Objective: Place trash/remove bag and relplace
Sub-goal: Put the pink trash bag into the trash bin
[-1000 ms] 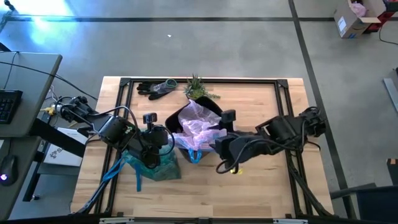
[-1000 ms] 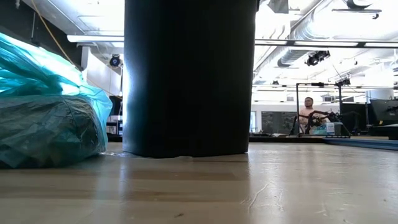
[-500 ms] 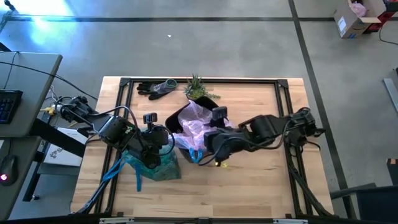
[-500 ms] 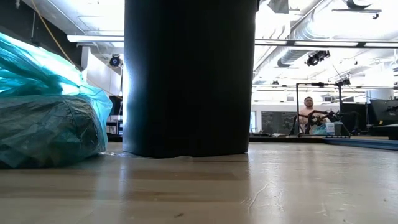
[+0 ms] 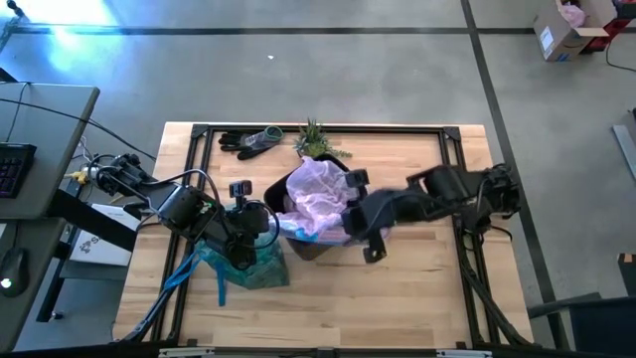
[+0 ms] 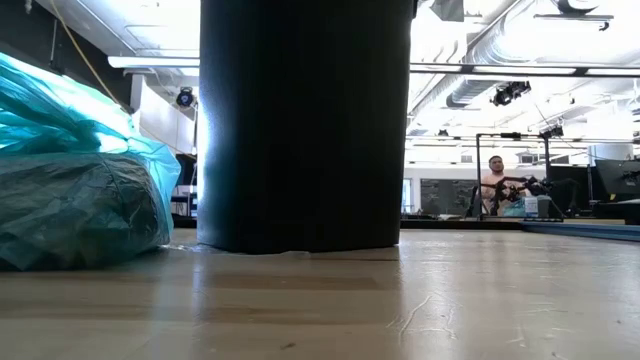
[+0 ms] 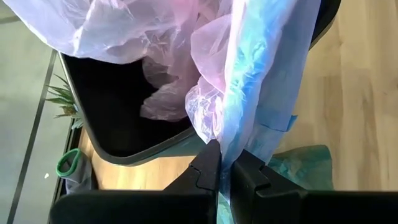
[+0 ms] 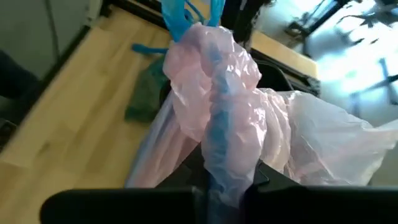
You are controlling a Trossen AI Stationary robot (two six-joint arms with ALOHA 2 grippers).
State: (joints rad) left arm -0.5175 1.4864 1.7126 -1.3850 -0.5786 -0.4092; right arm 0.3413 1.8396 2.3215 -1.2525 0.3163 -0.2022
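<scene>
Crinkled pink plastic bag (image 8: 217, 118) pinched in both arms' closed fingers (image 7: 208, 165), over smooth black bin (image 7: 118, 118).

Bin at the frame's centre
Bag (image 5: 243, 267) is lying lower left of the bin (image 5: 320, 247); gloves (image 5: 248, 140) and plant (image 5: 316, 139) are sitting above it.

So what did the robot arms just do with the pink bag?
The right gripper moved in from beside the bin and closed on the pink bag, bunching its edge. The left gripper stayed shut on the bag's other side. The teal bag, gloves and plant stayed put.
</scene>
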